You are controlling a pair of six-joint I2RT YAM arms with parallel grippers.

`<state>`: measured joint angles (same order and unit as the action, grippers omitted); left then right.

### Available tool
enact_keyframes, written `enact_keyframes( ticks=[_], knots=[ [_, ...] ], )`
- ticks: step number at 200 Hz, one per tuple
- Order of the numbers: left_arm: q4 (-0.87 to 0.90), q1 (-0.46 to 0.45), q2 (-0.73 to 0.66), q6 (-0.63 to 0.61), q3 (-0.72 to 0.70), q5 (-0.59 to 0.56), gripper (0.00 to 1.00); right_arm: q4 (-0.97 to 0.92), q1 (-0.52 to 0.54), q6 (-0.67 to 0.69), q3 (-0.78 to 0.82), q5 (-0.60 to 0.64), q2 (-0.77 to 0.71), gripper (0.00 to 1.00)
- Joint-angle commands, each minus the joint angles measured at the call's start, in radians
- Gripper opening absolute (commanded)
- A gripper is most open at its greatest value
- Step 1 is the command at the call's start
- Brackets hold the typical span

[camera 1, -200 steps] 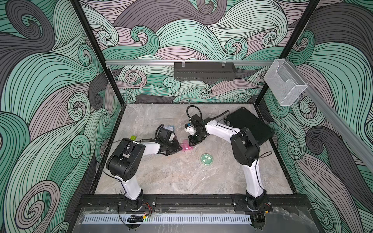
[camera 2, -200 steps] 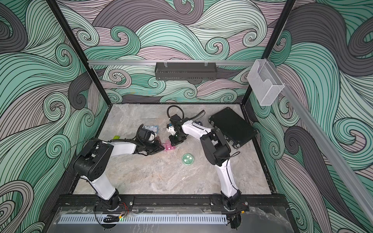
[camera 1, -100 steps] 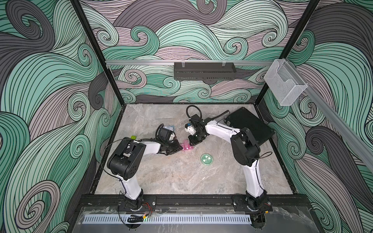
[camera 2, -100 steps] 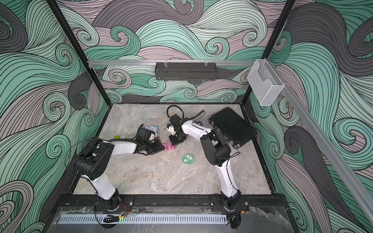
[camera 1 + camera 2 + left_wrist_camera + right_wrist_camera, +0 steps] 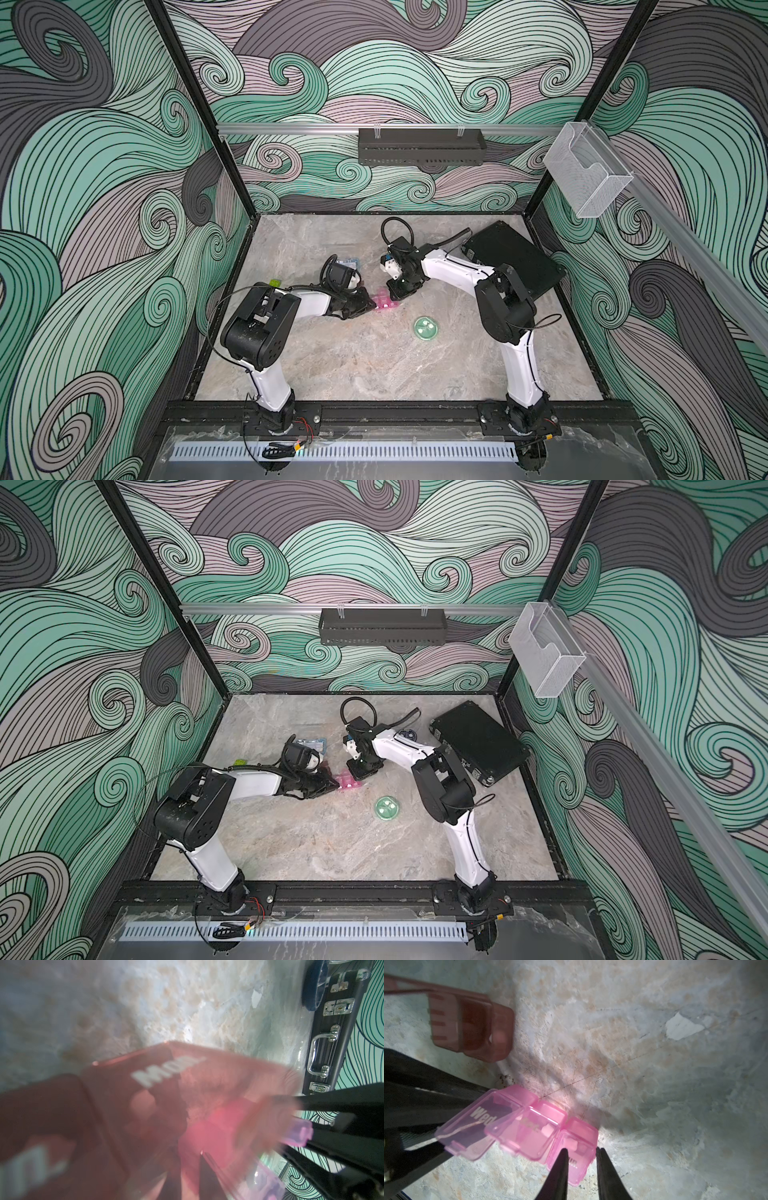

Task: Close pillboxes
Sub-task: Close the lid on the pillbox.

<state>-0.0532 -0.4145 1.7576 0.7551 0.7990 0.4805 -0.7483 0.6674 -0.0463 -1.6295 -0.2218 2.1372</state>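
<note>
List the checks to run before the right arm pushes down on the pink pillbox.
1. Right end effector over the pink pillbox, at its end cell, jaws barely apart: ok.
2. That cell's lid latched: cannot tell.
3. "Wed" lid and middle lid down: not ok, both raised.
4. Left end effector steadying the box: ok.
5. Brown pillbox closed: not ok, lid open.
</note>
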Motion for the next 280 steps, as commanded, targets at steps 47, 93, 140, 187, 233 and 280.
enact_keyframes(
  ticks=[47,93,140,187,233,280],
  knots=[
    [0.093,-0.014,-0.001,-0.036,0.035,0.000,0.16,-0.053,-0.004,0.011,0.030,-0.036,-0.102,0.33],
    [0.114,-0.014,-0.006,-0.051,0.039,-0.005,0.16,-0.054,-0.017,0.026,0.014,-0.076,-0.143,0.44],
    [0.120,-0.014,-0.006,-0.050,0.042,-0.008,0.16,-0.076,-0.017,0.019,0.050,-0.062,-0.132,0.39],
    [0.119,-0.014,0.006,-0.053,0.044,-0.002,0.16,-0.047,-0.029,-0.003,0.073,-0.074,-0.085,0.38],
    [0.115,-0.014,0.008,-0.051,0.046,0.000,0.16,-0.044,-0.027,-0.006,0.062,-0.087,-0.034,0.38],
    [0.116,-0.014,0.018,-0.049,0.055,0.007,0.16,-0.044,-0.026,-0.009,0.048,-0.076,-0.002,0.36]
  ],
)
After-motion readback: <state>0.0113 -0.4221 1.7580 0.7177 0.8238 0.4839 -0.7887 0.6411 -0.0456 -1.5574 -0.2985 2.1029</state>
